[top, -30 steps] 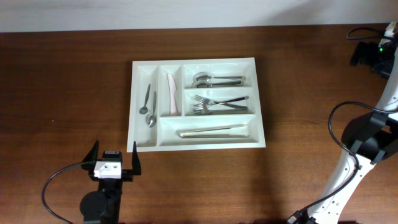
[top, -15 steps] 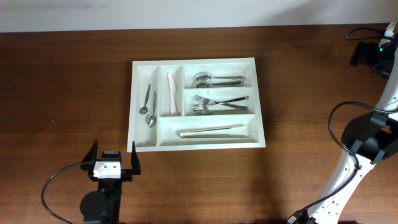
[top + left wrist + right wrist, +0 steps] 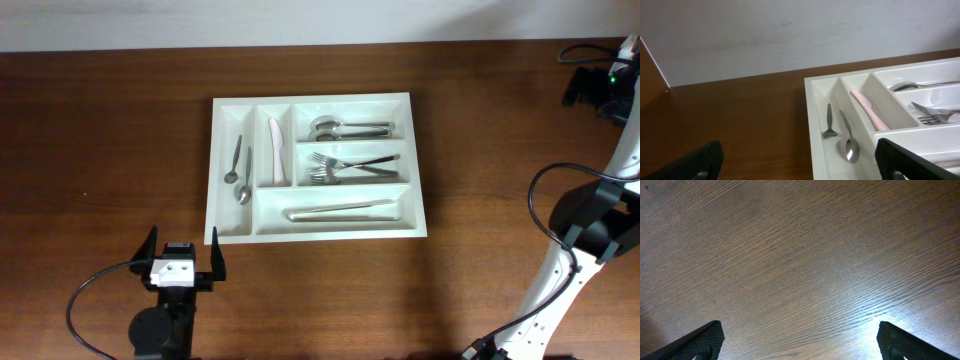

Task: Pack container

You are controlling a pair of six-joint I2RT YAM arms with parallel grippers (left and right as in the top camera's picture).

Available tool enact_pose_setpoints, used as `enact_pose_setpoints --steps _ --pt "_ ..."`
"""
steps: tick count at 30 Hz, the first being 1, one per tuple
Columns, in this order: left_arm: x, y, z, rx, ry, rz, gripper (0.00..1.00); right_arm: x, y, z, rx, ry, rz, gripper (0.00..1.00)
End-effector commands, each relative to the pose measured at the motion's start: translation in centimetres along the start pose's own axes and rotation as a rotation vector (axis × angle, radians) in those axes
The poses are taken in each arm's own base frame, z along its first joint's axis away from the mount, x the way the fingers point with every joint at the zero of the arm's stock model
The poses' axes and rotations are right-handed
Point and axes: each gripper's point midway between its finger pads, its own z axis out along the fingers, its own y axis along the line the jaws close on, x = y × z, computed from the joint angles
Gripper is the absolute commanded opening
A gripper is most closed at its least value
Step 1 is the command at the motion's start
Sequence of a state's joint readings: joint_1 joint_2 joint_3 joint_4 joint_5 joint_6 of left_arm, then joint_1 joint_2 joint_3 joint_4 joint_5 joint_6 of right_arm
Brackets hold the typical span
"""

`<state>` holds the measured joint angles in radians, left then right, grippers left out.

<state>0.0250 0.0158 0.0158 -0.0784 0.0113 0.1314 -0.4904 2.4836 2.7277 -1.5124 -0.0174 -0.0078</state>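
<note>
The container (image 3: 312, 100) is a large white cutlery tray in the middle of the table. It holds two small spoons (image 3: 239, 172), a pink knife (image 3: 276, 150), spoons (image 3: 345, 128), forks (image 3: 345, 165) and a long pale utensil (image 3: 340, 211). My left gripper (image 3: 182, 246) is open and empty, just in front of the tray's near left corner. The left wrist view shows its jaws (image 3: 800, 162) wide apart, with the tray (image 3: 812, 105), the small spoons (image 3: 847, 142) and the pink knife (image 3: 867, 107) ahead. My right gripper (image 3: 800, 340) is open and empty over bare wood, far from the tray.
The right arm (image 3: 590, 225) and its cables stand at the table's right edge, with dark gear (image 3: 600, 88) at the far right corner. A pale wall runs along the table's back edge (image 3: 740, 82).
</note>
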Motion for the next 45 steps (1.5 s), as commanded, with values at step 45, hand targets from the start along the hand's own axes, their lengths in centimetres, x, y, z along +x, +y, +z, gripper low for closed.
enact_pose_setpoints --steps 45 --pt "0.2 0.3 0.0 -0.014 0.001 0.013 0.99 -5.9 12.3 -20.5 -0.048 -0.686 -0.19 0.99"
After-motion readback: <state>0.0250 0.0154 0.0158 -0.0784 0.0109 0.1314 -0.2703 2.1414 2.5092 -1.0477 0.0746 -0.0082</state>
